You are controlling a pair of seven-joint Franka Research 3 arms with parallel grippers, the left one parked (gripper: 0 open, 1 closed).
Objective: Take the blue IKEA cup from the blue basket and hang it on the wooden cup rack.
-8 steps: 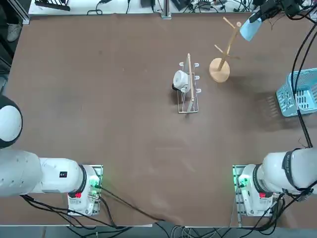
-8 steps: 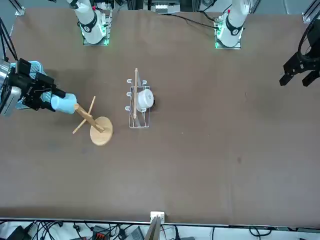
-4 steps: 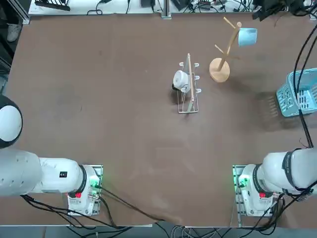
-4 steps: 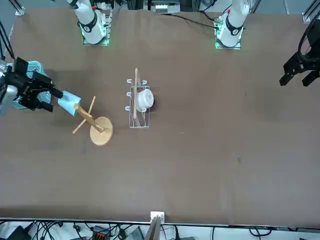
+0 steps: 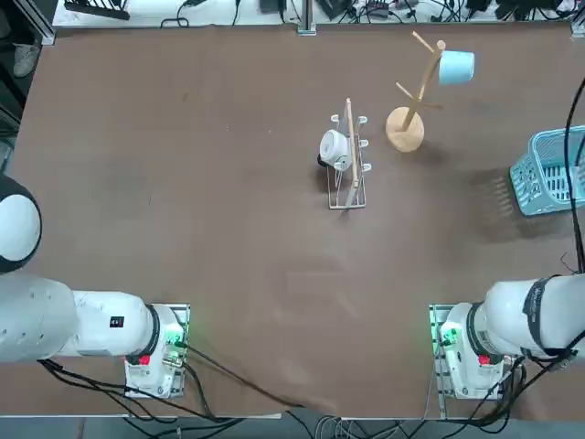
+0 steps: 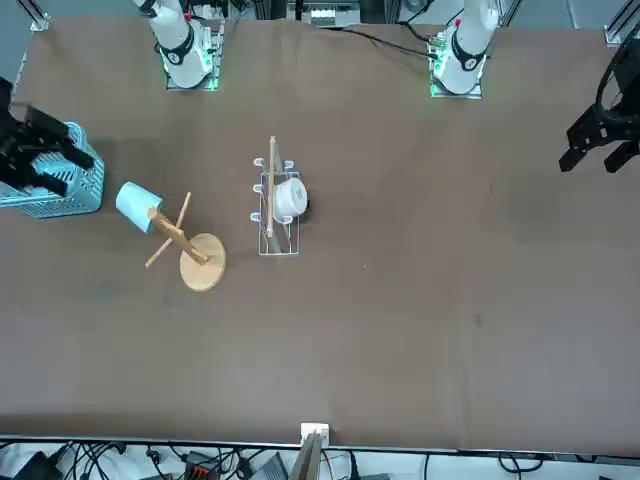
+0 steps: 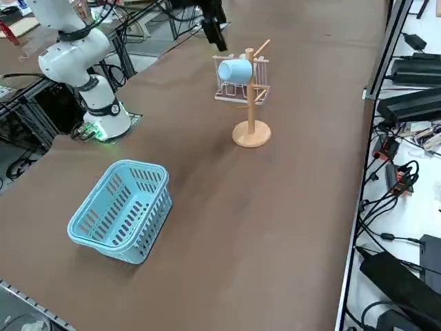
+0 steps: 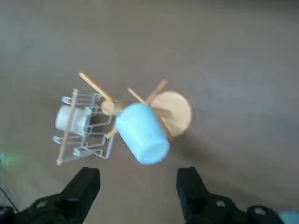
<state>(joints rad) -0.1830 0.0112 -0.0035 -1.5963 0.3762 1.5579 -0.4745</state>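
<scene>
- Brown tabletop [image 5: 247, 274], seen from overhead: a shoe [image 5: 26, 59] (someone is standing by) shows past its far left corner, and a white bench with black cables [image 5: 366, 13] runs along beyond the far edge.
- Left of centre among the things on the table stands the low metal wire rack [image 5: 358, 187], holding a white cup [image 5: 335, 148] on its side.
- Next comes the wooden cup rack [image 5: 405, 130], upright on its round disc base.
- Just right of its pole, the blue IKEA cup [image 5: 456, 68] is up at the upper branches, turned sideways; its handle and the peg bearing it are hidden.
- Farther right sits the blue basket [image 5: 552, 174], well apart from the wooden cup rack, with a dark cable passing over it in the overhead picture.
- The right gripper [image 6: 72, 172] shows at the front view's left edge, overlapping the basket there, its fingers pointing toward the cup's side.
- Its two fingers are spread apart (the wrist view makes this plain), with nothing between the tips and the cup clear of both.
- The overhead picture leaves the gripper out; the front and wrist views show it.
- The right side view shows the basket's slatted floor and, behind the cup, part of the wire rack.
</scene>
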